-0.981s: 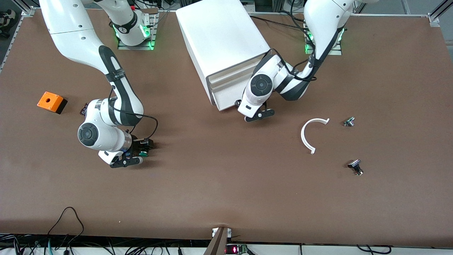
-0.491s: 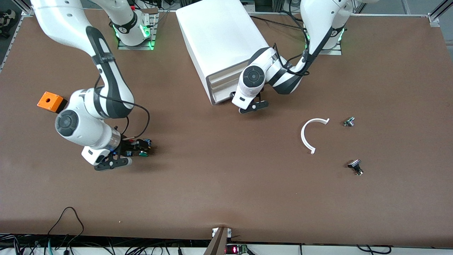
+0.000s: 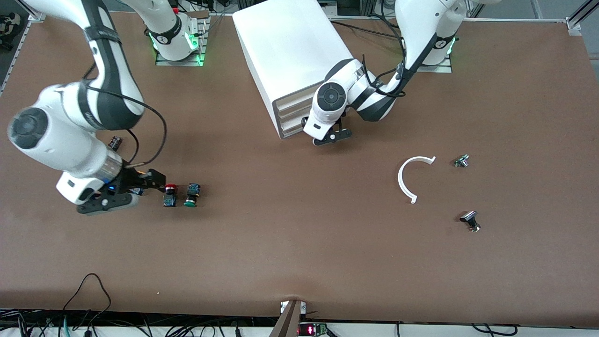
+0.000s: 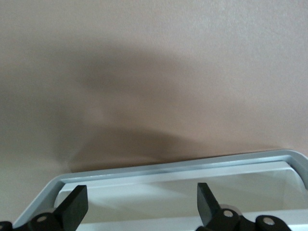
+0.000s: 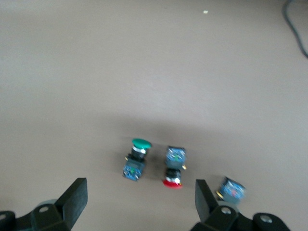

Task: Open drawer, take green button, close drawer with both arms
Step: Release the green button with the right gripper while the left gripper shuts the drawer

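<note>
The green-capped button [image 3: 191, 196] lies on its side on the table, next to a red-capped button [image 3: 169, 194]. My right gripper [image 3: 152, 180] is open and empty, up over the table just beside them toward the right arm's end. In the right wrist view the green button [image 5: 136, 159] lies apart from my open fingers [image 5: 74, 199]. My left gripper [image 3: 327, 132] is open against the white cabinet's [image 3: 290, 42] front. The drawer [image 3: 292, 124] sits flush with the other fronts. The left wrist view shows the drawer front [image 4: 144, 192] between my open fingers [image 4: 207, 204].
A third button [image 5: 231, 189] lies beside the red one, under my right hand. A small dark part [image 3: 114, 142] lies farther from the camera. A white curved piece [image 3: 406, 180] and two small metal parts [image 3: 462, 160] [image 3: 470, 220] lie toward the left arm's end.
My right gripper has let go of the green button, risen and drawn away toward the right arm's end. My left gripper has pushed the drawer in until flush with the cabinet.
</note>
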Controlling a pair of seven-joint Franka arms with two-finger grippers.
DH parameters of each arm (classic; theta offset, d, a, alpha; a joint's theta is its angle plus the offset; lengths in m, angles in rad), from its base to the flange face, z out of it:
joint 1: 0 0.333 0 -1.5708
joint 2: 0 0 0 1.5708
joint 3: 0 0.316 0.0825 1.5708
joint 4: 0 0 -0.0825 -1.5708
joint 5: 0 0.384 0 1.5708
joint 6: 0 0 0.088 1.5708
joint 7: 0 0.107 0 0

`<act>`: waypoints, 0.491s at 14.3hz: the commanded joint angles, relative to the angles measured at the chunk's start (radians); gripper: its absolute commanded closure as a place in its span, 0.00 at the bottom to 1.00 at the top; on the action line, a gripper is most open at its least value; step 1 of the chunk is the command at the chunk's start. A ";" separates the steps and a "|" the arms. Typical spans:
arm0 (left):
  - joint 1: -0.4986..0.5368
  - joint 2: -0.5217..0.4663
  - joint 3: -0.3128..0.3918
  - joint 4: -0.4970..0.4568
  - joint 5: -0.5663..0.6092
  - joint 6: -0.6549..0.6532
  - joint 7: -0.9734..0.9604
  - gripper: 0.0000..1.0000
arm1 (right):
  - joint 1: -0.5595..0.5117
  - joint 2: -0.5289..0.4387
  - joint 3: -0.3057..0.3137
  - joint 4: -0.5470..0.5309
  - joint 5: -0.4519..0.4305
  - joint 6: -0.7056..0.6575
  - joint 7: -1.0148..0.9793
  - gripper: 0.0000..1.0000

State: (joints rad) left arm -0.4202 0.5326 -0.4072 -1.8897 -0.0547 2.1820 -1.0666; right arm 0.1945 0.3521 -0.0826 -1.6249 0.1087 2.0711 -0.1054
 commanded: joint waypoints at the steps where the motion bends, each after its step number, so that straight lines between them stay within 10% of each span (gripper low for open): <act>1: 0.011 -0.043 -0.018 -0.034 -0.019 -0.014 -0.018 0.00 | -0.053 -0.085 0.015 -0.026 -0.033 -0.083 -0.002 0.01; 7: 0.014 -0.048 -0.024 -0.031 -0.019 -0.042 -0.018 0.00 | -0.158 -0.203 0.078 -0.035 -0.083 -0.221 0.042 0.01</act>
State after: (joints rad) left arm -0.4198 0.5228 -0.4187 -1.8899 -0.0547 2.1552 -1.0775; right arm 0.0724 0.2059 -0.0447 -1.6295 0.0540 1.8899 -0.0992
